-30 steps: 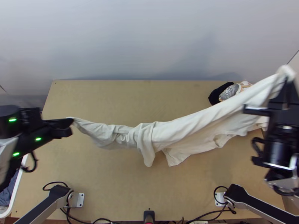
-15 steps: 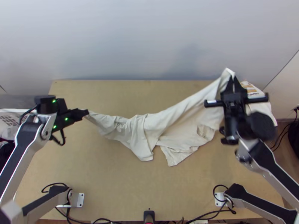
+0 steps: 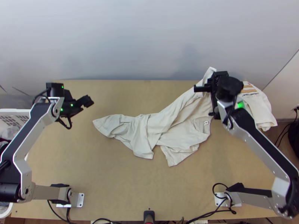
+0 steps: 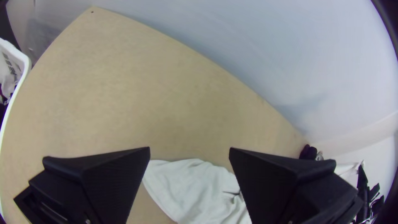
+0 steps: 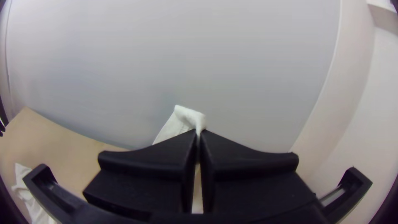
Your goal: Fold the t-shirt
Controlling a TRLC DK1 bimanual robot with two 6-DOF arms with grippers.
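Observation:
In the top view the cream t-shirt (image 3: 164,130) lies bunched and wrinkled across the middle of the table, its far right part lifted. My left gripper (image 3: 89,100) is above the table, beyond the shirt's left end and apart from it. The left wrist view shows my left gripper (image 4: 190,153) open, with the shirt (image 4: 195,186) below on the table. At the shirt's raised end is my right gripper (image 3: 213,76). In the right wrist view my right gripper (image 5: 198,135) is shut on a piece of the shirt (image 5: 182,120), which sticks up past the fingertips.
A white garment with print (image 3: 258,106) lies at the table's far right corner. At the left edge stands a white basket (image 3: 15,112) holding cloth. A grey-white wall (image 3: 149,41) rises behind the table's far edge (image 3: 123,80).
The left gripper has let go of the shirt's left end, which now rests on the table, and has drawn back. The right gripper has moved left, bringing the held end inward.

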